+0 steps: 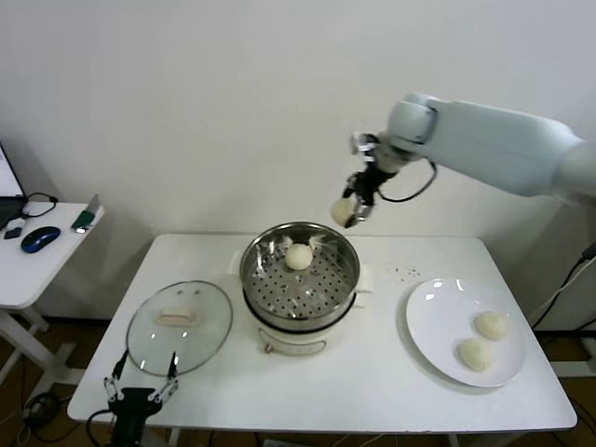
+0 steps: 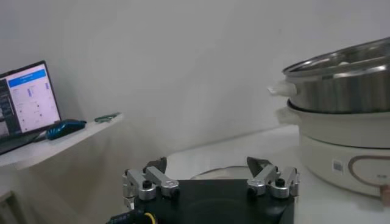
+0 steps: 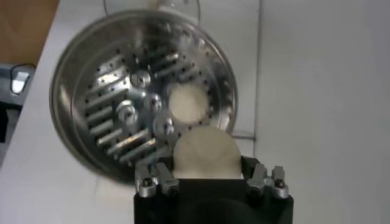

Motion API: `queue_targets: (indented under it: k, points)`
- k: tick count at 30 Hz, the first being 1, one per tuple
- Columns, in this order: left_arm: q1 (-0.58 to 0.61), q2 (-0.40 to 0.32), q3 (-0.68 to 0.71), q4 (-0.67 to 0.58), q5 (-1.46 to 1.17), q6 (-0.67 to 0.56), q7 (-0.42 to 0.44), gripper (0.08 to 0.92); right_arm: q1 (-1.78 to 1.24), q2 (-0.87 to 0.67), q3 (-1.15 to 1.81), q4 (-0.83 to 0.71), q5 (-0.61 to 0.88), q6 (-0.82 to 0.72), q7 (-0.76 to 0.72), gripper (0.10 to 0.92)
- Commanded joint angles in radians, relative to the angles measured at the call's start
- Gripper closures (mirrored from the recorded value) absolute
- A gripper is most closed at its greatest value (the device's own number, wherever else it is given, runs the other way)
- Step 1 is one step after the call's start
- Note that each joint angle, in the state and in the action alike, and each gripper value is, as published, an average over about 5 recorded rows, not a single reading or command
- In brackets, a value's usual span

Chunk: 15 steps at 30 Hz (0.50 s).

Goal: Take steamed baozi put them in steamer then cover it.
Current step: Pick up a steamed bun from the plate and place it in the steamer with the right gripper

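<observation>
— While the right gripper is squeezing a baozi, why is it hanging so high?
— It is clearing the steamer rim; one bun is sitting below it already.
— And the left gripper?
— It is waiting, fingers wide apart, with the glass cover just ahead.
</observation>
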Motion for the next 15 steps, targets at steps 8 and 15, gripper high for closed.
queue_targets:
  k: [8,15]
  points:
    - [-0.019,-0.007,0.014,-0.002,0.005,0.010,-0.004,0.177,-0.077,0.248,-0.100,-0.037,0.122,-0.050,0.073,0.323]
    - [-0.032,-0.009,0.014,0.011,0.003,0.011,-0.004,0.177,-0.162,0.318,-0.112,-0.101,0.092,-0.045,0.071,0.329]
